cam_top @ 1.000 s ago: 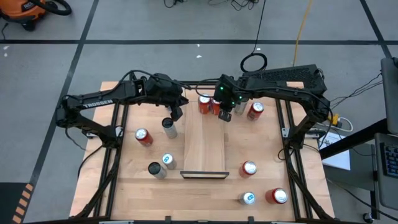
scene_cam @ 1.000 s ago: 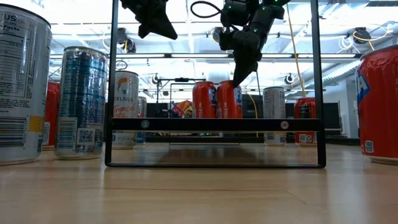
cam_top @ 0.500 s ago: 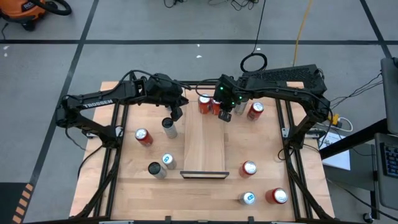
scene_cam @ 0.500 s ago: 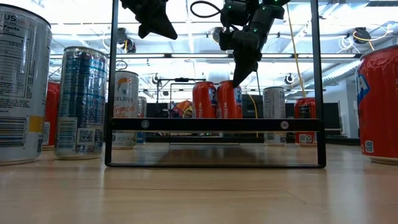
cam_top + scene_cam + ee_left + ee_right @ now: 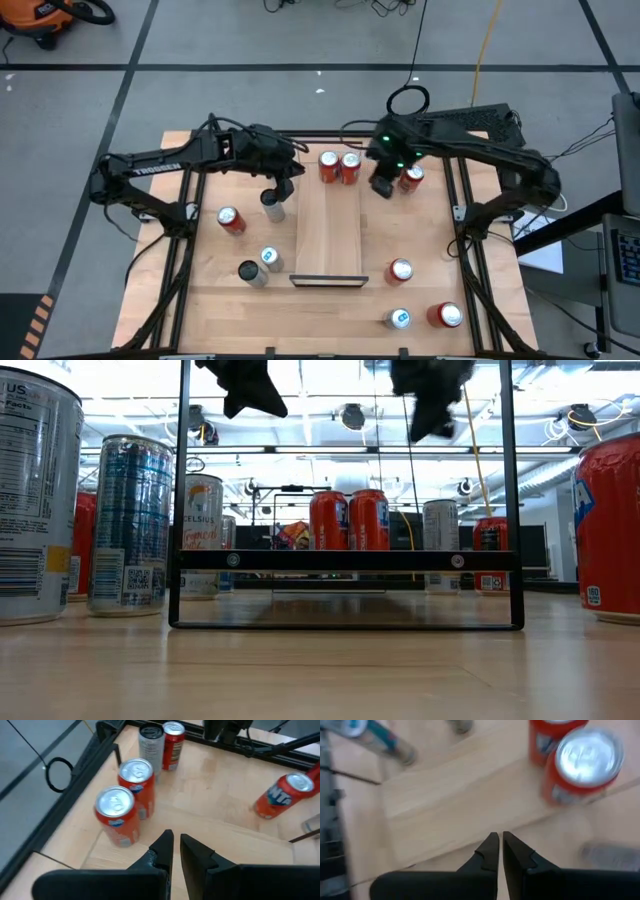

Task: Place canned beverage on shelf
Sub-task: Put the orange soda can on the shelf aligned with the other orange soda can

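Left gripper (image 5: 281,190), fingers pressed together, empty: just beside upright silver can (image 5: 271,206), nearer than shut right gripper (image 5: 381,186); shelf (image 5: 330,235) alongside.

Two upright red cans (image 5: 339,166) on shelf's (image 5: 329,235) far end

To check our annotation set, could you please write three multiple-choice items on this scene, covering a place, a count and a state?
1. The red cans stand at the shelf's: A near end; B middle; C far end.
2. Cans on the shelf: A none; B two; C five.
3. The right gripper is: A shut, empty; B shut on a can; C wide open.
Key: C, the low view shows them at the back; B, only two stand there; A, its fingertips meet with nothing between.
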Robot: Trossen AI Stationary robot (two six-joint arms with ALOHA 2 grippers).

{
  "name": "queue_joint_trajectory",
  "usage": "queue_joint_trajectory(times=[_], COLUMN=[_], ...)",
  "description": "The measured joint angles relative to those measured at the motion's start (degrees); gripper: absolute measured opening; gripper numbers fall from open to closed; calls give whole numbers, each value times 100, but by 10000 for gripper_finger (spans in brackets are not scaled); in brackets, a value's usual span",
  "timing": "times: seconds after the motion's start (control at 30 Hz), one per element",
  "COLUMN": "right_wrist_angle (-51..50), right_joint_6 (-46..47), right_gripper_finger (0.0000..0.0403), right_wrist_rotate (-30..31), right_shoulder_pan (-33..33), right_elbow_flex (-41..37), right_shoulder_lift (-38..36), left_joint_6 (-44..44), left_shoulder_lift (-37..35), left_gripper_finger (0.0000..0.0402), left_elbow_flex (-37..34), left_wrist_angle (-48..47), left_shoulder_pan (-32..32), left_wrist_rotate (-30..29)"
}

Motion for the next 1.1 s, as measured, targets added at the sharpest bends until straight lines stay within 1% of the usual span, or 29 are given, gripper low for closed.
queue_joint_trajectory(times=[0.13, 0.23, 0.33, 0.43, 0.53, 0.63, 0.83, 0.93, 1.1], right_wrist_angle=[-371, -516, -811, -1202, -1447, -1477, -1452, -1444, -1148], right_joint_6=[588, 919, 1192, 1415, 1545, 1536, 1186, 1030, 985], right_gripper_finger=[0, 5, 21, 45, 77, 115, 202, 246, 306], right_wrist_rotate=[-77, -72, -19, 120, 299, 544, 1319, 1614, 1613], right_shoulder_pan=[322, 766, 1311, 1877, 2468, 3039, 3974, 4284, 4576], right_elbow_flex=[0, 0, 0, 0, 0, 0, 0, 0, -147], right_shoulder_lift=[-569, -990, -1314, -1513, -1575, -1558, -1451, -1381, -1223], left_joint_6=[-467, -846, -1146, -1297, -1407, -1582, -1600, -1689, -1801], left_shoulder_lift=[0, 1, 0, 4, 4, 4, 22, 39, 37], left_gripper_finger=[35, 35, 35, 35, 35, 35, 35, 35, 35], left_elbow_flex=[-4, -4, -4, -4, -4, -4, -4, -4, -4], left_wrist_angle=[78, 161, 281, 317, 333, 353, 364, 458, 515], left_shoulder_pan=[-209, -444, -716, -1001, -1263, -1474, -1801, -1941, -2117], left_wrist_rotate=[4, 4, -42, -243, -512, -725, -796, -860, -1452])
